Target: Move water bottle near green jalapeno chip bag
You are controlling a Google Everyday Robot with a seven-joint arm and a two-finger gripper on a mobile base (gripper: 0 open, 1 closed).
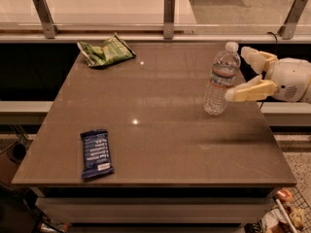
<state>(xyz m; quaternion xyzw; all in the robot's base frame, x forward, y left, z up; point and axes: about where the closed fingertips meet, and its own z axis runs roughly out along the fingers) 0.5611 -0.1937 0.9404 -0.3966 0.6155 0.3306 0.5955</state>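
While the end effector (237, 74) gapes wide beside one water bottle (221, 79), one chip bag (105, 51) lies apart.

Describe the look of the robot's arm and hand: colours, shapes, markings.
The hand, at the right edge of the table beside the water bottle, has two pale cream-yellow, blocky fingers tapering to blunt tips. They join a rounded white wrist housing with a small dark dotted patch on its side.

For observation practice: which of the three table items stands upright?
The clear plastic water bottle, beside the open gripper at right; the green chip bag and dark blue wrapper lie flat.
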